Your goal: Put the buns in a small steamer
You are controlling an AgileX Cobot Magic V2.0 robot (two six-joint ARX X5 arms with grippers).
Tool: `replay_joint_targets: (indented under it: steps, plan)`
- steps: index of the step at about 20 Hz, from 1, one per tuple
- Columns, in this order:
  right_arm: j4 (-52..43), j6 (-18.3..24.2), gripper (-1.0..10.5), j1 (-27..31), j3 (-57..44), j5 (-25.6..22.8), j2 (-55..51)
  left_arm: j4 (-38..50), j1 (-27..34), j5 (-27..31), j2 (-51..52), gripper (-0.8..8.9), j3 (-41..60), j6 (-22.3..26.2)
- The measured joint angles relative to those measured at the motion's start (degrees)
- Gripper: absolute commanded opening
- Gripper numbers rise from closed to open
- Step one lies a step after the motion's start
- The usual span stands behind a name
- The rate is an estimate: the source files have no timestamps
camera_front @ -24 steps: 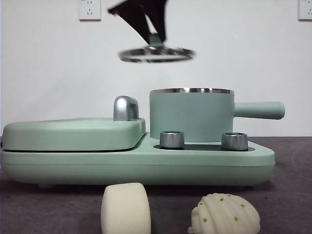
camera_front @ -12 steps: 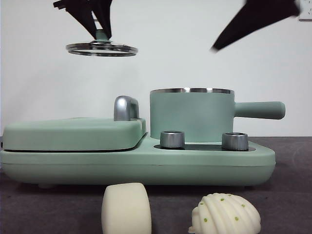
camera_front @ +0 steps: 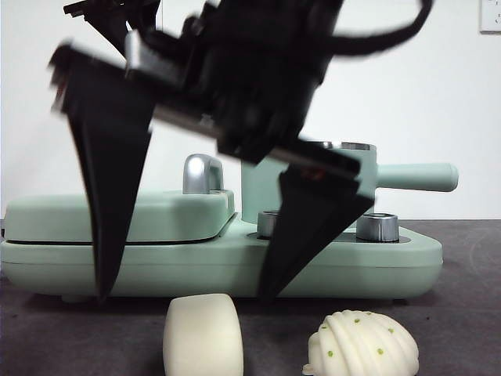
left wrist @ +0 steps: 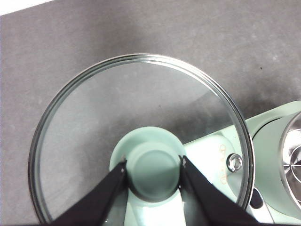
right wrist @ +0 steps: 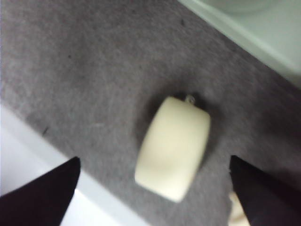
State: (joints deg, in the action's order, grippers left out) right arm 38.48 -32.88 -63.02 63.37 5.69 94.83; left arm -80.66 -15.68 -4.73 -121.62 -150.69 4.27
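Smooth bun and ribbed bun lie nearest on the worktop. Right end effector, lower than earlier, hangs spread wide over the smooth bun, blocking the steamer. Left end effector clamps the glass lid knob, now far left.

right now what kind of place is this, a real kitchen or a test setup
Most likely a lab or demo bench staged as a kitchen, not a real one. A mint-green cooker sits on a grey mat before a bare white wall with sockets, and one black gripper holds a glass lid while another works over two buns, one plain and one ribbed.
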Motion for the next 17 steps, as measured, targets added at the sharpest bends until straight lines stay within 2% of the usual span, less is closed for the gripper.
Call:
replay_joint_targets:
  steps: [3, 6, 9, 11, 13, 17]
  plan:
    - [-1.4, 0.0, 3.1, -0.1, 0.0, -0.9, 2.6, 0.0, -0.1, 0.0, 0.0, 0.16, 0.0, 0.0]
    - [-1.4, 0.1, 0.8, -0.1, 0.0, -2.9, 3.6, 0.0, -0.1, 0.0, 0.0, 0.16, 0.0, 0.0]
    - [-1.2, 0.1, 0.8, -0.1, 0.1, -3.2, 3.6, 0.0, -0.1, 0.0, 0.0, 0.16, 0.0, 0.0]
    - [2.5, 0.3, 0.8, 0.7, 2.5, -1.7, 3.6, 0.0, 0.1, 0.0, 0.0, 0.16, 0.0, 0.0]
    - [8.6, 2.3, 0.8, 2.3, 8.6, 0.2, 3.6, 0.0, 0.3, 0.0, 0.0, 0.16, 0.0, 0.0]
    - [24.7, 7.5, 0.8, 9.9, 26.1, -0.3, 3.6, 0.0, 0.8, 0.0, 0.0, 0.16, 0.0, 0.0]
